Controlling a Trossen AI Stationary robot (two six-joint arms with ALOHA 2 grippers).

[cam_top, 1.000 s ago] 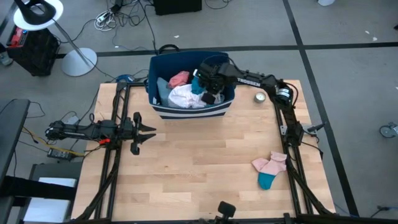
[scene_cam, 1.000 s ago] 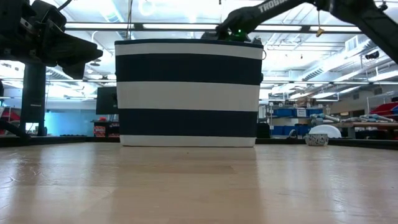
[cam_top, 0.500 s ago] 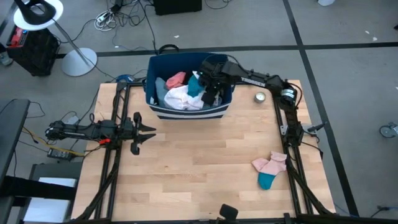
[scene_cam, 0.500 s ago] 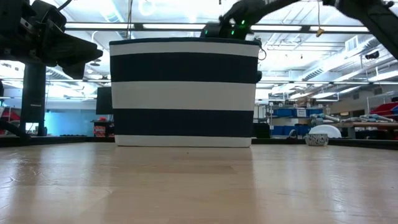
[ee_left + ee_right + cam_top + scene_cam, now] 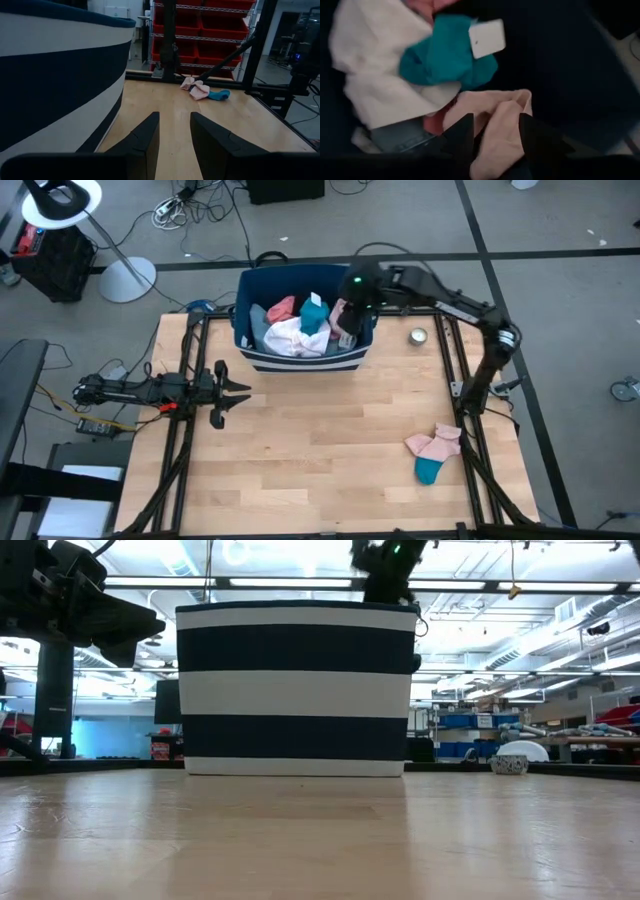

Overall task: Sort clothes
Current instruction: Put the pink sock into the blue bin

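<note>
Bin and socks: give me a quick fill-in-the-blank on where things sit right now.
1. The right pincer hangs over the striped ____, above a pale pink piece.
2. The socks lie on the table near the ____ arm's side.
3. The teal garment in the bin rests on a ____ garment.
4. The left pincer points at nothing; its fingers stand ____.

Missing words: bin; right; white; open
</note>
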